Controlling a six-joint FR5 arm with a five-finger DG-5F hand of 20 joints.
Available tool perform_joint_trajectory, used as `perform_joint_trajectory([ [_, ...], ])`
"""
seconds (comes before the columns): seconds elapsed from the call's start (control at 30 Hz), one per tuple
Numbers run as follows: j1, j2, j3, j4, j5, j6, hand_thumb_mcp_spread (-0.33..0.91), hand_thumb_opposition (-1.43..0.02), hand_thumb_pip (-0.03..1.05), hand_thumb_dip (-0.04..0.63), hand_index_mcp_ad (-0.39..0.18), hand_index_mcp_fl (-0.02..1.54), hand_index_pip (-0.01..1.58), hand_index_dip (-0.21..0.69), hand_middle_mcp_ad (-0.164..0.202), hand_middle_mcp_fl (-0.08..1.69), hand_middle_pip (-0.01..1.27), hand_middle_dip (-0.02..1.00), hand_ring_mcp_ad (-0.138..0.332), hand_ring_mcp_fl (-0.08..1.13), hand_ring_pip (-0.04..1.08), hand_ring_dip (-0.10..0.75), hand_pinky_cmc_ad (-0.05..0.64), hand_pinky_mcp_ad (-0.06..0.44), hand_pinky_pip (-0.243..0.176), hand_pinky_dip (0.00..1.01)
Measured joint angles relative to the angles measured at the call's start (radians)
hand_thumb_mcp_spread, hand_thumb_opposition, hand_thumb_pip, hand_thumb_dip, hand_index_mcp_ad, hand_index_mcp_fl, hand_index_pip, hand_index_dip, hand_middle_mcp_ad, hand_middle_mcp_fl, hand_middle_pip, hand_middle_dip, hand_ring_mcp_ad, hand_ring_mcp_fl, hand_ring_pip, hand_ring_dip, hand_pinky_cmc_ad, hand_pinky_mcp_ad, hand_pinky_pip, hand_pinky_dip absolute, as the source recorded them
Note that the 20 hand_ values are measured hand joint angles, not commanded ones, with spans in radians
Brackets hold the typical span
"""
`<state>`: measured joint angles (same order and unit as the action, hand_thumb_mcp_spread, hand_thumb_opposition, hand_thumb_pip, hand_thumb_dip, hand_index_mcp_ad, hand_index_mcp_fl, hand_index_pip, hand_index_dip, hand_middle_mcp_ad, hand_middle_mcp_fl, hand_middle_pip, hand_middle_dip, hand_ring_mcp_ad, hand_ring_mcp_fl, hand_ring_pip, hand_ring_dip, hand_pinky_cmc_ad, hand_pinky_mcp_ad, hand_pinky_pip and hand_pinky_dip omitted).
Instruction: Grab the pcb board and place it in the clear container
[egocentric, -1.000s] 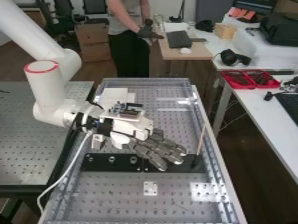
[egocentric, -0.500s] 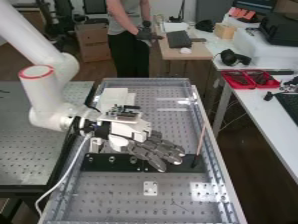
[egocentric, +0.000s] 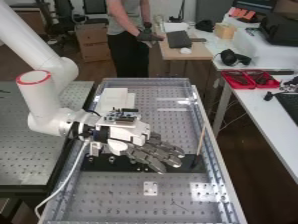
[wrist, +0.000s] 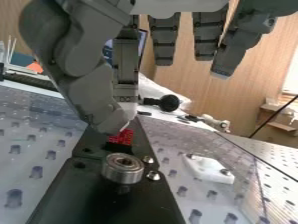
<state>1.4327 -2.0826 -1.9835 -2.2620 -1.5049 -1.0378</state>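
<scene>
- The arm (egocentric: 40, 102) comes in from the high view's left, its hand (egocentric: 154, 151) low over the black plate (egocentric: 100, 162) on the worktop (egocentric: 120, 192), fingers slanting toward the view's lower right.
- The hand is open: fingers loosely straight, thumb (wrist: 110, 122) angled down. I can't tell if the thumb touches the board.
- The red pcb board (wrist: 122, 136) is at the thumb's tip, over the black plate, beyond the metal bearing (wrist: 123, 167).
- Since the earlier frames, the elbow has dropped and shifted left in the high view; the hand has eased slightly lower.
- Pale marks on the board are too small to read.
</scene>
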Motion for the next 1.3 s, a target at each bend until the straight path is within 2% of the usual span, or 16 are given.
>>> perform_joint_trajectory([
  [0.17, -0.006, -0.005, 0.005, 0.005, -0.014, -0.010, 0.44, -0.86, 0.81, 0.253, -0.084, 0.07, 1.57, 0.075, 0.096, 0.00, 0.15, 0.12, 0.243, 0.00, 0.10, 0.012, 0.312, 0.201, -0.089, 0.57],
  [0.2, -0.007, -0.006, 0.006, 0.005, -0.018, -0.013, 0.44, -0.86, 0.81, 0.253, -0.087, 0.07, 1.57, 0.075, 0.082, 0.00, 0.15, 0.12, 0.248, 0.00, 0.10, 0.012, 0.312, 0.201, -0.089, 0.57],
  [0.3, -0.011, -0.009, 0.011, -0.002, -0.022, -0.019, 0.44, -0.86, 0.81, 0.253, -0.101, 0.11, 1.57, 0.073, 0.073, 0.00, 0.15, 0.12, 0.243, 0.00, 0.10, 0.012, 0.312, 0.202, -0.089, 0.57],
  [0.87, -0.020, -0.035, 0.030, -0.014, -0.040, -0.015, 0.44, -0.86, 0.81, 0.253, -0.101, 0.19, 1.56, 0.065, 0.075, 0.00, 0.15, 0.12, 0.243, 0.00, 0.10, 0.012, 0.312, 0.201, -0.089, 0.56],
  [0.97, -0.021, -0.038, 0.031, -0.013, -0.040, -0.013, 0.44, -0.86, 0.86, 0.253, -0.101, 0.19, 1.56, 0.063, 0.075, 0.00, 0.15, 0.12, 0.243, 0.00, 0.10, 0.012, 0.312, 0.201, -0.089, 0.56],
  [1.3, -0.025, -0.044, 0.033, -0.001, -0.044, -0.006, 0.44, -0.87, 0.86, 0.253, -0.099, 0.21, 1.56, 0.061, 0.075, 0.00, 0.15, 0.12, 0.243, 0.00, 0.10, 0.012, 0.312, 0.202, -0.089, 0.56],
])
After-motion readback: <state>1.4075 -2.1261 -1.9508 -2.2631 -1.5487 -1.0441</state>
